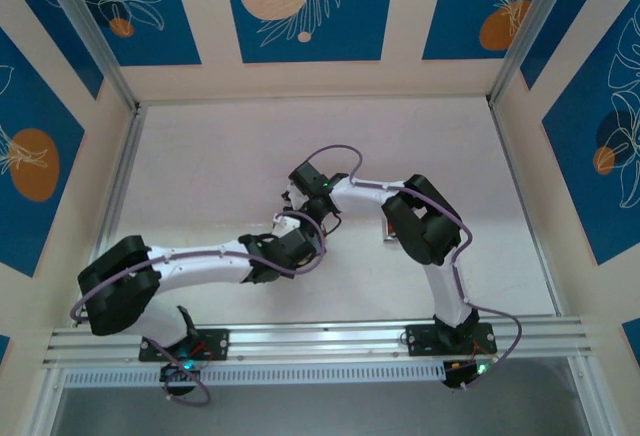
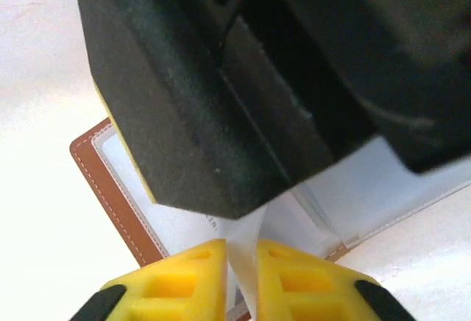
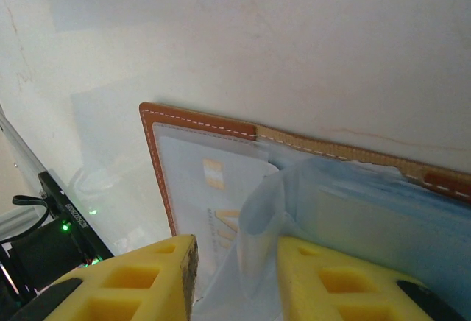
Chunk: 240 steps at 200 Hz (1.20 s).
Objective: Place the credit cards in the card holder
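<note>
Your card holder [image 3: 156,159] lies open mid-bench, under both wrists. The left gripper [image 2: 241,258] pinches its clear sleeve [image 2: 246,236]; the right gripper [image 3: 234,262] stands parted astride it. The sleeve looks thin, floppy and slick, so hold its free edge lightly.

A black mass [image 2: 243,78] just ahead of the left gripper [image 2: 241,256] is looming too blurred to identify and is covering most of the card holder [image 2: 94,165]. The clear sleeve [image 2: 243,234] is disappearing between that gripper's closed-in fingers. Ahead of the right gripper [image 3: 235,258], the card holder is running off the picture's edge, and the print on the credit card [image 3: 213,181] is staying too blurred to read. Well behind that gripper, 1 small red shape [image 1: 384,239] is peeking from under the arm.
</note>
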Each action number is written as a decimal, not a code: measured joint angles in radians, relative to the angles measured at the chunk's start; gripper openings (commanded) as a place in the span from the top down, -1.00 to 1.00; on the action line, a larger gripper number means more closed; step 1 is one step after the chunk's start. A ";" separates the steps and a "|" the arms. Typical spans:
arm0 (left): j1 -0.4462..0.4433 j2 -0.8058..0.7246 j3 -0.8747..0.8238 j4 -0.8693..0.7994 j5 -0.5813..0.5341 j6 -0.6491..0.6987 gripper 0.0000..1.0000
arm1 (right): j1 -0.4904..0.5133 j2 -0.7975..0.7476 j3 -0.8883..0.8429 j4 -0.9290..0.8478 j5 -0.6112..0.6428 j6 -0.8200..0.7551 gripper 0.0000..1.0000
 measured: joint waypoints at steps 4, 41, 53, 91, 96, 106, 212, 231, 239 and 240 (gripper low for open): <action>0.000 0.002 0.003 -0.002 0.001 0.000 0.87 | 0.000 0.000 0.000 -0.001 0.001 -0.003 0.30; 0.000 0.015 0.024 -0.010 -0.002 -0.002 1.00 | -0.001 -0.026 0.000 -0.041 0.047 -0.029 0.27; 0.000 0.024 0.041 -0.010 -0.003 -0.001 1.00 | -0.006 -0.043 0.000 -0.065 0.077 -0.040 0.26; 0.000 0.032 0.072 0.034 -0.011 0.006 1.00 | -0.040 -0.113 -0.004 -0.140 0.171 -0.074 0.23; 0.000 0.032 0.076 0.043 -0.010 0.006 1.00 | -0.045 -0.121 -0.007 -0.145 0.179 -0.079 0.22; 0.000 0.034 0.084 0.054 -0.010 0.008 1.00 | -0.058 -0.140 -0.015 -0.152 0.191 -0.087 0.23; -0.005 0.094 0.120 0.114 0.073 0.045 1.00 | -0.182 -0.267 -0.130 -0.120 0.218 -0.079 0.12; -0.005 0.111 0.117 0.095 0.087 0.051 1.00 | -0.208 -0.359 -0.174 -0.103 0.273 -0.051 0.13; -0.005 0.117 0.117 0.094 0.090 0.052 1.00 | -0.216 -0.401 -0.190 -0.099 0.297 -0.043 0.16; -0.005 0.119 0.117 0.094 0.091 0.052 1.00 | -0.217 -0.404 -0.192 -0.099 0.299 -0.042 0.16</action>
